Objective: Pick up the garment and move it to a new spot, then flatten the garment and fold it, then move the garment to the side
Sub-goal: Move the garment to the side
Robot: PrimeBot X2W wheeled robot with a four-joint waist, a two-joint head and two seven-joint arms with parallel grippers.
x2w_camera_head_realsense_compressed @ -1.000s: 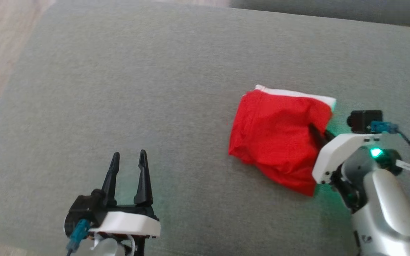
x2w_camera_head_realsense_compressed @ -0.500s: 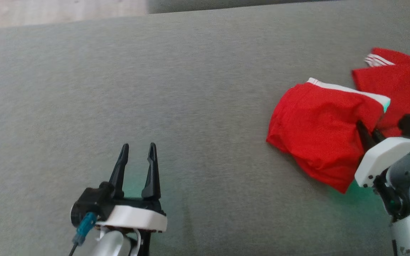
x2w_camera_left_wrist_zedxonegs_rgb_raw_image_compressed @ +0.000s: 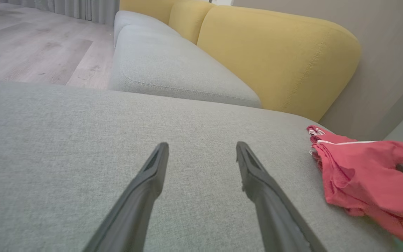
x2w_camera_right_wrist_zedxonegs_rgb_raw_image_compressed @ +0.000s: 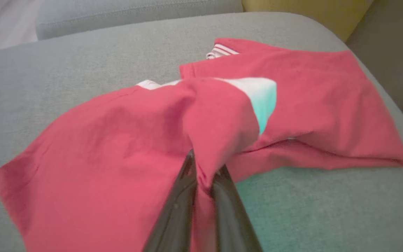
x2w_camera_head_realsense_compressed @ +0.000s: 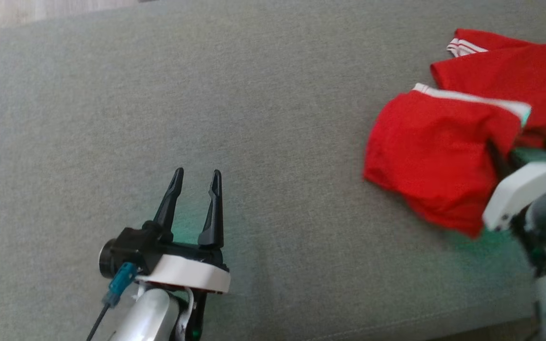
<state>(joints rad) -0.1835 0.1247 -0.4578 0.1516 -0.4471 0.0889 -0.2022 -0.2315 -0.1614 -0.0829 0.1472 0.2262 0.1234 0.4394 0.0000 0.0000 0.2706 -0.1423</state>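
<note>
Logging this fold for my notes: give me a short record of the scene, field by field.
surface: grey sofa cushion
garment: red garment, loosely folded, white band along far edge
right tool: shut on the garment's right side
left tool: open, empty, apart from the garment
nearby: second red cloth with striped trim, beyond the garment

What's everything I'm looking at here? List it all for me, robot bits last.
garment: one, red with a white band, bunched on the right of the near cushion
second red cloth: one, red with white stripes at one edge, just beyond the garment
seat cushions: two, grey, one under the clothes and one farther off
back cushions: at least two, yellow, behind the seats
floor: pale wood, beside the sofa
left gripper: one, dark fingers, open, over bare cushion
right gripper: one, dark fingers, shut on the garment
</note>
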